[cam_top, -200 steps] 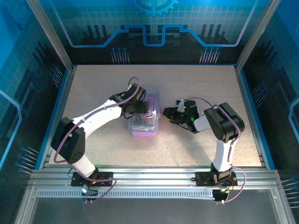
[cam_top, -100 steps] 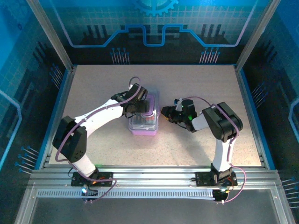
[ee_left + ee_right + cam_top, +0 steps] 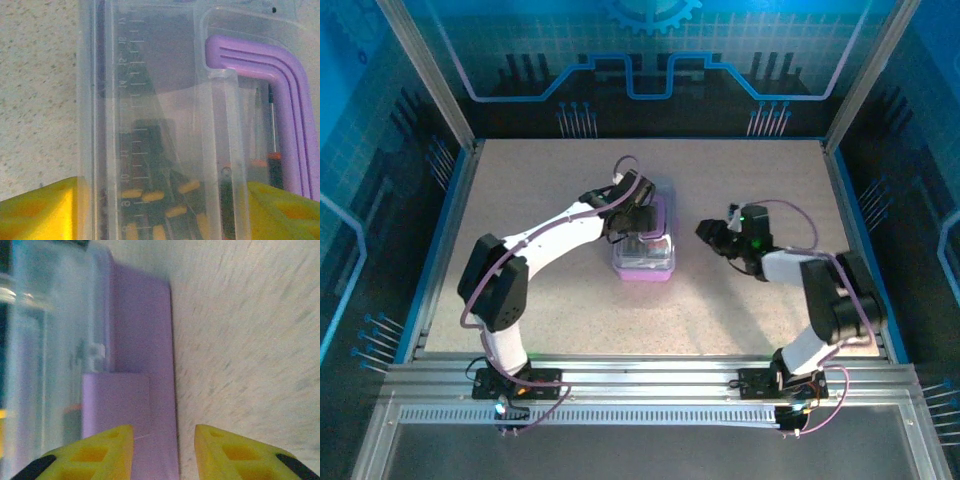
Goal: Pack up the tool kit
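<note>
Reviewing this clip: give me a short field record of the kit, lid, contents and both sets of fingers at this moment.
case: tool kit on the table, between the two arms
lid: closed, purple handle on top
contents: screwdrivers visible through the clear lid
left fingers: clamped on one side of the kit's lid
right fingers: open, empty, beside the kit, not touching
</note>
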Robot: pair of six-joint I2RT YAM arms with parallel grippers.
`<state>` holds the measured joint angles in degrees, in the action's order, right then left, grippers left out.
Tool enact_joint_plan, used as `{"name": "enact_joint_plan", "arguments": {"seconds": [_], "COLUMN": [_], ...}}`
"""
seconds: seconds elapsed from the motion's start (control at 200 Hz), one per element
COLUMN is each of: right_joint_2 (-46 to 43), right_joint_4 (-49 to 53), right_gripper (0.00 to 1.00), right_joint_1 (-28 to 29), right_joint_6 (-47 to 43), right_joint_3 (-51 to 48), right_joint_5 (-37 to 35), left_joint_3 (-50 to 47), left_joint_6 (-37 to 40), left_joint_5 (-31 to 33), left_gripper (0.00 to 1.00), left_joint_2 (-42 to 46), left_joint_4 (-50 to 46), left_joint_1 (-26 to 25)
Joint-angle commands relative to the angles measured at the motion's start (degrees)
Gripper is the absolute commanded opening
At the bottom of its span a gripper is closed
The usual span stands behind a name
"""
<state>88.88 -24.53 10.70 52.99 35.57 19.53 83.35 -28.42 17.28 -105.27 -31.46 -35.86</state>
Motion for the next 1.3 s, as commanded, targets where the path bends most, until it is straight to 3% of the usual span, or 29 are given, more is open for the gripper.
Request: {"name": "enact_joint_plan", "arguments": {"seconds": [0.0,0.23,0.355,0.41,0.545,0.73,0.805,0.911,0.956,0.971,1.106,1.201,1.251,1.296], "right_joint_2": [-6.2,-12.5,-14.6,-15.5,-17.7,-18.6,-19.1,-21.7,-23.5,-24.2,-28.5,-29.2,-29.2,-28.9], "right_joint_4": [15.2,19.0,21.5,22.3,25.6,28.0,29.6,30.4,30.8,30.9,37.4,33.3,29.1,25.5], "right_gripper": [0.40,0.42,0.43,0.44,0.44,0.49,0.55,0.70,0.96,1.00,1.00,1.00,1.00,1.00], "right_joint_1": [-2.0,-3.7,-4.1,-4.2,-4.4,-4.7,-4.6,-3.9,-2.9,-2.6,1.8,2.7,2.7,2.7], "right_joint_6": [-7.7,-9.4,-10.6,-11.0,-12.8,-14.5,-15.2,-15.5,-16.5,-17.1,-21.8,-26.3,-31.2,-34.5], "right_joint_3": [-0.2,-0.3,0.8,1.3,3.5,6.2,7.9,8.4,8.2,8.1,10.6,9.6,8.6,7.2], "right_joint_5": [-7.4,-7.9,-8.1,-8.0,-8.6,-7.9,-6.4,-4.6,-5.5,-6.1,-23.0,-32.1,-32.9,-33.5], "left_joint_3": [2.1,14.7,19.6,20.8,22.2,21.7,17.7,5.5,1.1,-0.4,-13.8,-24.8,-31.8,-39.6], "left_joint_6": [-5.1,-3.8,-0.9,0.7,3.3,7.9,9.9,11.9,11.5,10.9,8.7,9.8,10.0,16.4], "left_joint_5": [-10.2,-9.3,-9.0,-9.2,-8.9,-13.7,-14.9,-13.0,-9.5,-8.2,1.7,10.4,14.9,12.2], "left_gripper": [0.70,0.76,0.88,0.99,0.99,0.99,0.99,0.99,0.99,0.99,0.99,0.99,0.99,0.99], "left_joint_2": [-8.9,-13.6,-13.2,-12.0,-8.3,-1.9,3.0,14.1,18.6,20.0,31.0,38.1,40.9,43.0], "left_joint_4": [-3.9,-7.5,-9.6,-10.0,-10.7,-8.7,-6.2,0.3,1.1,1.0,1.8,6.6,13.0,23.7], "left_joint_1": [-1.3,-1.4,-1.3,-1.3,-1.1,0.0,0.0,-0.8,-1.5,-1.7,-1.8,-1.8,-1.5,-0.7]}}
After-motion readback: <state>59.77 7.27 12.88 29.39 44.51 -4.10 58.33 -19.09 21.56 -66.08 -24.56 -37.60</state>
